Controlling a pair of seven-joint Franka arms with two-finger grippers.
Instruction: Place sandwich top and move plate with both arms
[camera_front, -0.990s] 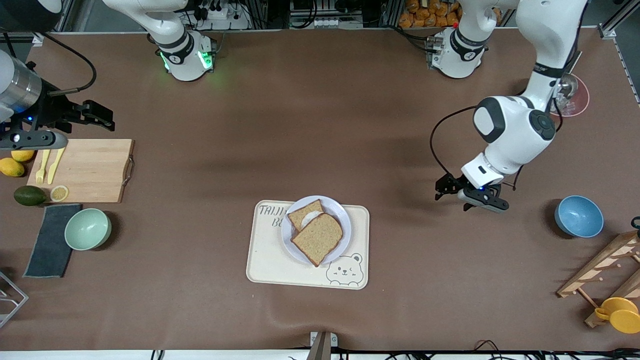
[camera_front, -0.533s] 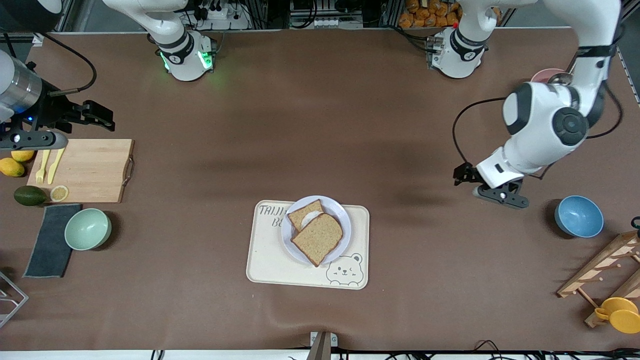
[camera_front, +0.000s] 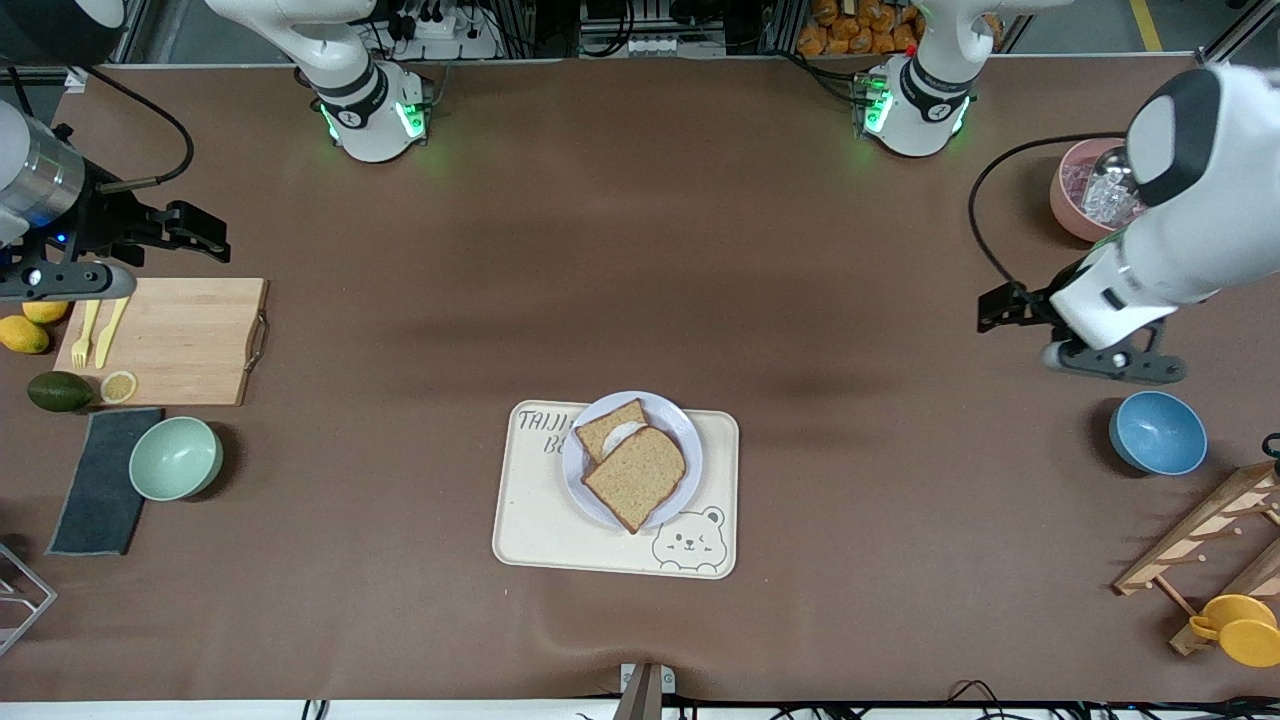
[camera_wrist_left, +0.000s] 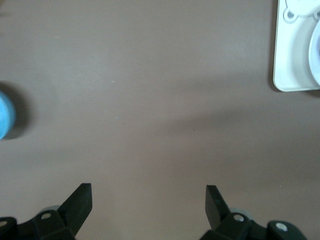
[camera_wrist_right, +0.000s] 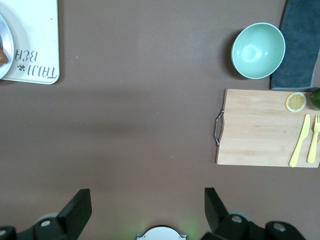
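Bread, the sandwich top (camera_front: 636, 477), sits on the plate (camera_front: 682, 432), well apart from both spread-fingered grippers: left gripper (camera_wrist_left: 148, 205) near the blue bowl (camera_front: 1157, 432), right gripper (camera_wrist_right: 148, 210) waiting over bare table beside the cutting board (camera_wrist_right: 260, 127).

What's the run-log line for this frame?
sandwich top: on egg slice, on plate | plate: on tray | left gripper: open, over bare table by blue bowl | right gripper: open, waiting over bare table beside cutting board

Two white jointed arms (camera_front: 1190, 240) with black cables, green-lit bases (camera_front: 375, 120) and black hands (camera_wrist_left: 148, 212).
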